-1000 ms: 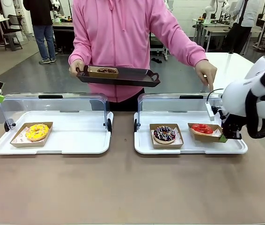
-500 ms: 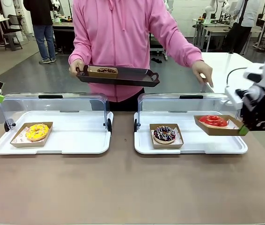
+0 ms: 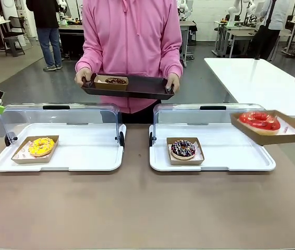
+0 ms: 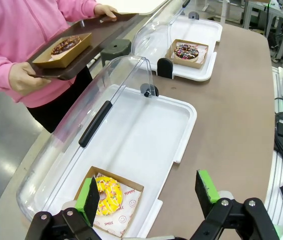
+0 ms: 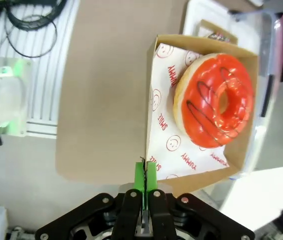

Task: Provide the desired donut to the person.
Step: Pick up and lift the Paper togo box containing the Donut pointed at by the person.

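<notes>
Right gripper (image 5: 145,175) clamped on red donut box (image 3: 267,138) rim, raised at right edge of table (image 3: 137,208); tray (image 3: 145,87) held by person (image 3: 132,41) lies leftward, across it; left gripper (image 4: 149,192) open, idle

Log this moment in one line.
right fingers: shut on red donut's box, held in air | left fingers: open, holding nothing | person: holding dark tray, both hands

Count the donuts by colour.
yellow donut: 1
red donut: 1
sprinkled donut: 1
brown donut: 1
Total: 4
</notes>
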`<state>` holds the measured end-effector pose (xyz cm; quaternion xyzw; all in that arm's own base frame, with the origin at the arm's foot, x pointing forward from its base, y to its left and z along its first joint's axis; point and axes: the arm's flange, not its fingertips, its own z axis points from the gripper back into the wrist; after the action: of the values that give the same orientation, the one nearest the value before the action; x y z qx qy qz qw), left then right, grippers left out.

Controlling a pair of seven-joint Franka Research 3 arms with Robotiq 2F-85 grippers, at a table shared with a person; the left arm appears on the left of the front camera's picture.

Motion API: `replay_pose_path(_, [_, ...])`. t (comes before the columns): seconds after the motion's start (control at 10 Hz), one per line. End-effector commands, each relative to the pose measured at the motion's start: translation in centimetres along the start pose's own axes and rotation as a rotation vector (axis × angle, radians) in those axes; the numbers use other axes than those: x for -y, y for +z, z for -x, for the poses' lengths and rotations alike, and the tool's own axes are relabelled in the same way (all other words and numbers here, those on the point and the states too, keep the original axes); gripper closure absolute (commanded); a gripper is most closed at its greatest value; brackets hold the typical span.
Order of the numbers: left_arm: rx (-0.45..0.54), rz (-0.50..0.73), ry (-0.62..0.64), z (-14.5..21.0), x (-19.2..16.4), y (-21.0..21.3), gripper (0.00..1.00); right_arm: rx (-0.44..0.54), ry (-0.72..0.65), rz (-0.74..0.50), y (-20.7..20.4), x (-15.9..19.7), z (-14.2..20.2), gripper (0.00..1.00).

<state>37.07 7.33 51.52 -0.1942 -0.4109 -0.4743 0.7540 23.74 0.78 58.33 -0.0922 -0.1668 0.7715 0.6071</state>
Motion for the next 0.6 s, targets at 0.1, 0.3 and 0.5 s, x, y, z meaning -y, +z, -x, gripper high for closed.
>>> replay_pose_path(0.1, [0.003, 0.001, 0.001, 0.1, 0.0, 0.0, 0.00, 0.000, 0.000, 0.000, 0.0, 0.0, 0.0, 1.00])
replay_pose_path(0.3, [0.003, 0.001, 0.001, 0.1, 0.0, 0.0, 0.00, 0.000, 0.000, 0.000, 0.0, 0.0, 0.0, 1.00])
replay_pose_path(0.5, [0.003, 0.001, 0.001, 0.1, 0.0, 0.0, 0.00, 0.000, 0.000, 0.000, 0.0, 0.0, 0.0, 1.00])
